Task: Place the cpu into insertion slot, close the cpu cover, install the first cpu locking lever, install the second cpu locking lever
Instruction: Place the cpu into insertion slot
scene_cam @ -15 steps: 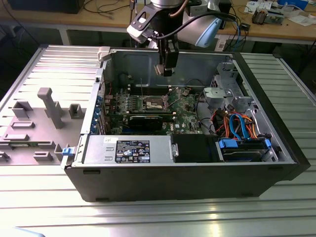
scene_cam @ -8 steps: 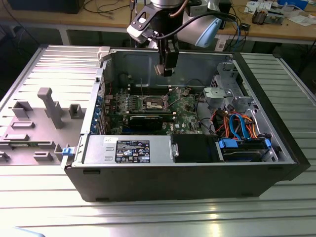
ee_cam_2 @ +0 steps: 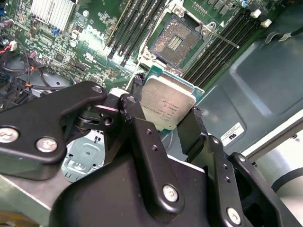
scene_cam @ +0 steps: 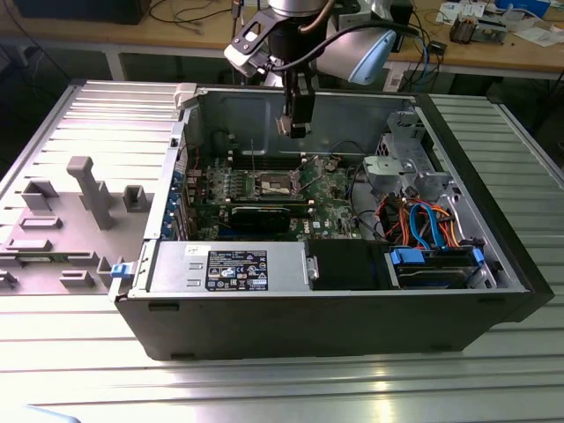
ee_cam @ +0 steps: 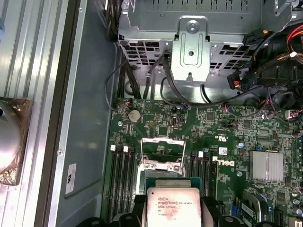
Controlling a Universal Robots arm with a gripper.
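Inside an open computer case [scene_cam: 520, 264], the robot's gripper [scene_cam: 298, 130] hangs above the green motherboard [scene_cam: 330, 189], its jaws clenched on two opposite edges of the cpu [ee_cam_2: 168, 105]. The chip's silver top faces the camera in both wrist views, and it is held clear of the board. The insertion slot [ee_cam_2: 176, 42] lies uncovered, its dark centre exposed, near the chip but not touching it. Long black memory slots [ee_cam_2: 137, 23] flank the socket on both sides, and a thin metal lever [ee_cam_2: 221, 39] runs along one edge of it. A coin battery [ee_cam: 135, 115] sits beyond the socket, with black cables [ee_cam: 165, 90] looping under the metal drive cage [ee_cam: 189, 47]. A ribbed heatsink [ee_cam: 266, 166] stands well apart. In the exterior view, a grey power supply [scene_cam: 229, 267] fills the case's near side, with orange and blue cables [scene_cam: 423, 220] towards the exterior view's right.
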